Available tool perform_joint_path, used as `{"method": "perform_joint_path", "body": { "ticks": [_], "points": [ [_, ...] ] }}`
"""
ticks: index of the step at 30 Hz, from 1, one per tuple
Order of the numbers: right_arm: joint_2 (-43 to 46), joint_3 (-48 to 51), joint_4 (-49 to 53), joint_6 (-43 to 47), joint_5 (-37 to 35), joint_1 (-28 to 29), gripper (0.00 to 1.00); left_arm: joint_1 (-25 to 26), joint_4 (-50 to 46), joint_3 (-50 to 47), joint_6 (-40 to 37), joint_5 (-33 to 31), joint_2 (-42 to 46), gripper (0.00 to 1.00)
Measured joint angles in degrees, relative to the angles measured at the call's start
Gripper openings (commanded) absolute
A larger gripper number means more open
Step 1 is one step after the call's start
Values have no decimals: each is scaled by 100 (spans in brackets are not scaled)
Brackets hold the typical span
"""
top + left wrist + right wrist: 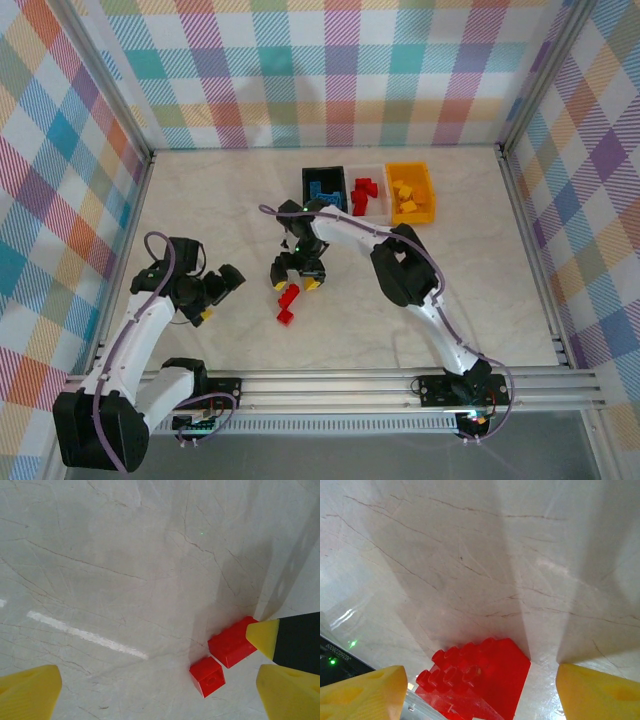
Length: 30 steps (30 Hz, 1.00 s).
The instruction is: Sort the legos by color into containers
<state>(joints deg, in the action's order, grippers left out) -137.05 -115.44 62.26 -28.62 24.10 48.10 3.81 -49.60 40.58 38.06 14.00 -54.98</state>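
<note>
Two red legos lie on the table: a larger one [290, 294] [231, 642] [485, 672] and a small one [285, 316] [207, 676] just nearer. My right gripper [297, 284] [480, 697] hangs open over the larger brick, one yellow fingertip on each side of it, not closed on it. One of its fingertips [263, 637] touches or overlaps that brick in the left wrist view. My left gripper [224, 297] [160, 700] is open and holds nothing, left of both bricks. At the back stand the black bin [325, 172] with blue legos, the white bin [372, 213] with red ones and the orange bin [428, 188] with yellow ones.
Aluminium rails [350, 382] frame the table on the near and side edges, with checked walls beyond. A white streak [85, 636] marks the tabletop left of the bricks. The right arm's forearm [350, 232] stretches between the bins and the bricks.
</note>
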Motion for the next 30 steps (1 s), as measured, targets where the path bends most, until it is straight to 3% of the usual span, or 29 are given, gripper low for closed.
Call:
{"method": "perform_joint_path", "body": {
  "ticks": [14,30],
  "points": [
    [-448,-857,232,-269,-46,114,64,-26,2,0,-17,2,0,100],
    [-175,-450,636,-173,-625,225,75,-28,20,-72,-15,9,42,100]
  ]
}}
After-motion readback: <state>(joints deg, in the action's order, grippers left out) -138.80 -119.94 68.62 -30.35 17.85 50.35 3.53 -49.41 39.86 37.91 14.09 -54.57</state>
